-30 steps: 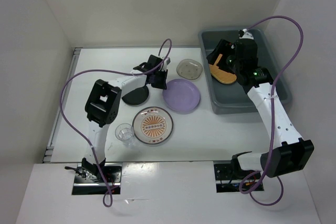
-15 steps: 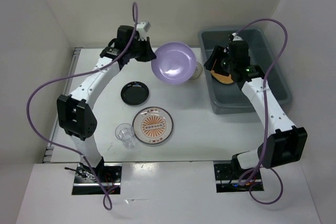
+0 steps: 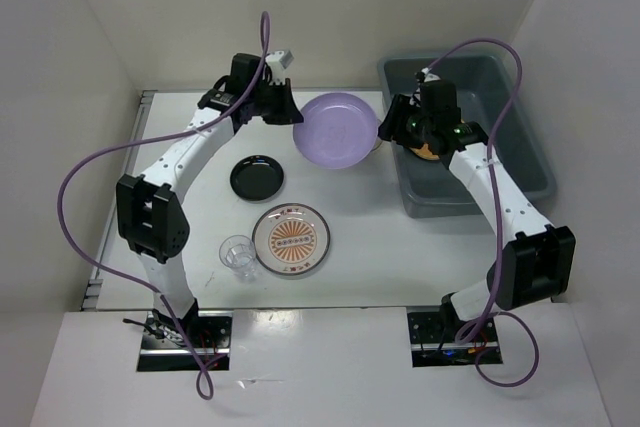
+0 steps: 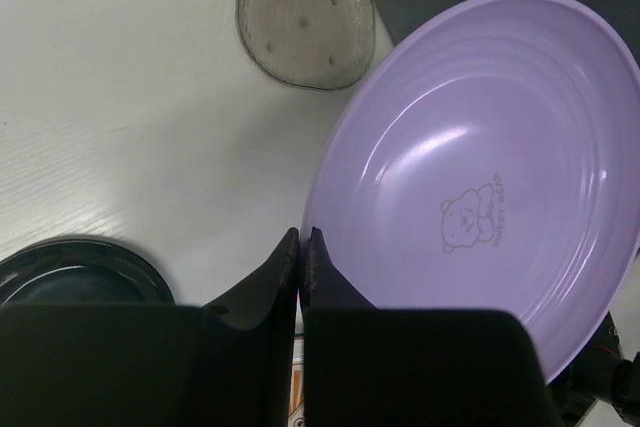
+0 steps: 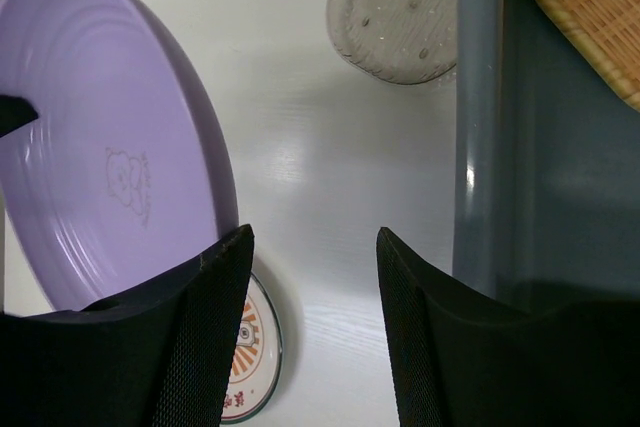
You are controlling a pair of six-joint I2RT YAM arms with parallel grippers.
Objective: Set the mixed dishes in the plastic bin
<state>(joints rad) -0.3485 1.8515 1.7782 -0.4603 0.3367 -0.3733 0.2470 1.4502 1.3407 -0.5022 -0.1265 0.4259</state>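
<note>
Bright, even white light falls from overhead, leaving only faint, soft shadows on the table. In the left wrist view a soft glare patch sits on the lavender plate, and the black fingers near the lens lose almost all detail. The right wrist view shows a pale sheen on the tabletop

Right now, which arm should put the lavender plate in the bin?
Right, probably: the left gripper is shut on the lavender plate at its rim, holding it raised beside the plastic bin. The right gripper is open and empty, ready to take it.
</note>
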